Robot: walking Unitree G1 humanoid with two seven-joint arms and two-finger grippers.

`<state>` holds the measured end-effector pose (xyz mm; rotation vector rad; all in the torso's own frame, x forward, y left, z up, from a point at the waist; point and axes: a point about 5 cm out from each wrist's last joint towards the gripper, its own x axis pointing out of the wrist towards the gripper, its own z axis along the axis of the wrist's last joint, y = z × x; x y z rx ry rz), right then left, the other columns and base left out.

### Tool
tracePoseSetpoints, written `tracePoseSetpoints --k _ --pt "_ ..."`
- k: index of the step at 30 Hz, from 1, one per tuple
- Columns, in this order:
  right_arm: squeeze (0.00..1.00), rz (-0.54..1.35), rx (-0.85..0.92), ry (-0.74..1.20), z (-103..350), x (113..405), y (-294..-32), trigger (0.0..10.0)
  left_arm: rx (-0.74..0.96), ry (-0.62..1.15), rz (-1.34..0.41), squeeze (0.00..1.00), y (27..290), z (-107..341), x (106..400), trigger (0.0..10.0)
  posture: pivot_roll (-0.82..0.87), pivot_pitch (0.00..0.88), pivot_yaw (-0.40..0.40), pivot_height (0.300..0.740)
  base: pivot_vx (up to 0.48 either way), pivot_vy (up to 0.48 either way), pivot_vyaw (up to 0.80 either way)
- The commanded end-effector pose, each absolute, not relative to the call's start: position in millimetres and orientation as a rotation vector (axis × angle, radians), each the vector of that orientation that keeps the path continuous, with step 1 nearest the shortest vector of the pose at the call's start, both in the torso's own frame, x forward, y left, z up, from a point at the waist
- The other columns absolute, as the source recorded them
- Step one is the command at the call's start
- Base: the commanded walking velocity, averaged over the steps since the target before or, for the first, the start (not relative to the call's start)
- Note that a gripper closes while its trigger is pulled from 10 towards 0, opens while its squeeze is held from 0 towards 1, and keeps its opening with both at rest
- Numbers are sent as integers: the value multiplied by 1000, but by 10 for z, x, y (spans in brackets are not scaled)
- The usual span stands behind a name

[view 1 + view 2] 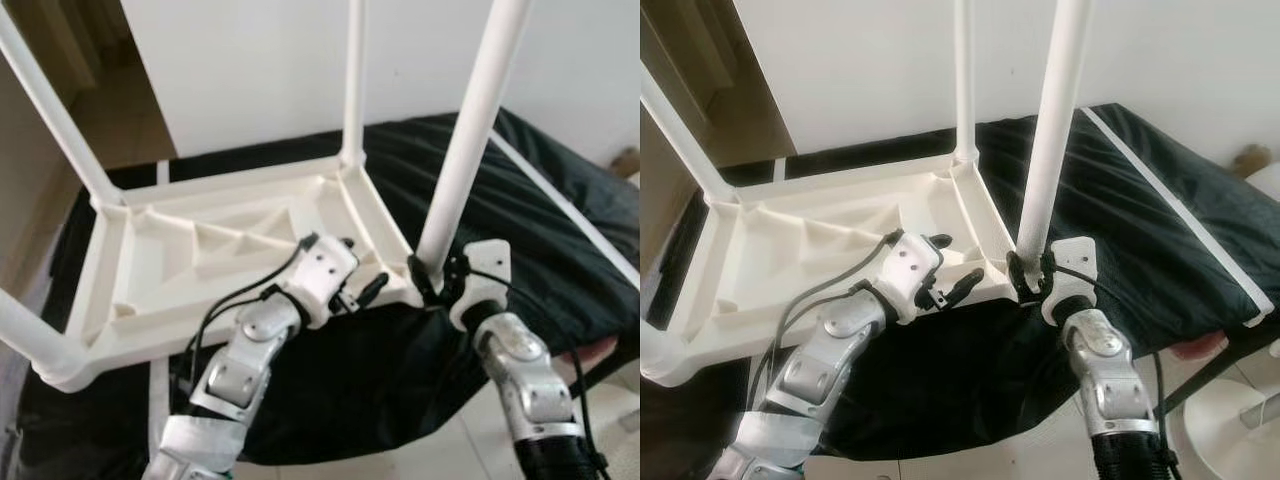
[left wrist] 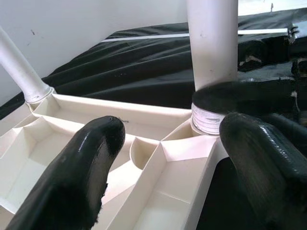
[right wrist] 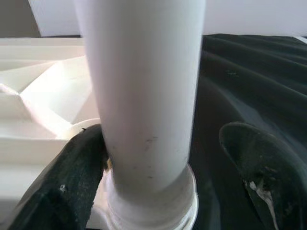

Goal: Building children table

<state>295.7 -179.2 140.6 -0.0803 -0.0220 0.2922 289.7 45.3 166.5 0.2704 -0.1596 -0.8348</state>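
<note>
The white plastic tabletop [image 1: 230,255] lies upside down on a black cloth [image 1: 520,210] spread over a low surface, ribbed underside up, with four white legs rising from its corners. The step in hand looks like seating the last leg [image 1: 470,140], the one at the near corner on the robot's right. The right gripper [image 1: 1028,268] is at the very foot of that leg, its two black fingers [image 3: 72,177] straddling the tube just above the socket; in the right wrist view one finger touches the tube while the other stands a little apart, so the grasp reads as loose, not clenched. A ring of thread [image 2: 207,120] shows between leg and socket, which suggests the leg is not fully home. The left gripper [image 1: 358,290] hovers over the near rim of the tabletop beside that corner, fingers spread and holding nothing. Next, the right fingers probably need to close firmly on the leg and turn or press it down until the thread disappears, while the left gripper braces the rim so the light tabletop does not slide on the cloth.
</note>
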Motion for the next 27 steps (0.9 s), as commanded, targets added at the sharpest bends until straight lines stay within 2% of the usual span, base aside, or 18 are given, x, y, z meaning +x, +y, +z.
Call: tracePoseSetpoints --k 1,5,9,15,16,17,18,19,27 --pt "0 434 -108 -30 1439 3024 -1766 10000 269 -165 -841 0 447 1699 2916 10000 -21 0 60 740 0 0 0" --pt "0 510 -115 -32 1455 3043 -1769 10000 268 -170 -844 0 438 1711 2910 10000 -21 0 60 740 0 0 0" --pt "0 618 -186 2 1443 3202 -1722 10000 269 -176 -846 0 420 1719 2907 10000 -7 0 52 740 0 0 0" --pt "0 688 -223 48 1379 3257 -1680 10000 265 -182 -840 0 414 1736 2907 10000 4 0 46 740 0 0 0" --pt "0 698 -220 59 1357 3259 -1679 9765 263 -183 -837 0 415 1739 2907 10000 10 0 41 740 0 0 0" --pt "0 703 -226 66 1334 3254 -1685 3804 262 -183 -833 0 416 1741 2907 10000 17 0 36 740 0 0 0" --pt "0 703 -226 66 1334 3254 -1685 3804 262 -183 -833 0 416 1741 2907 10000 17 0 36 740 0 0 0" --pt "0 700 -233 78 1300 3246 -1707 0 260 -183 -828 0 421 1739 2904 10000 18 0 37 740 0 0 0" --pt "0 689 -245 119 1181 3237 -1794 0 257 -174 -828 0 428 1714 2883 10000 13 0 40 740 0 0 0"
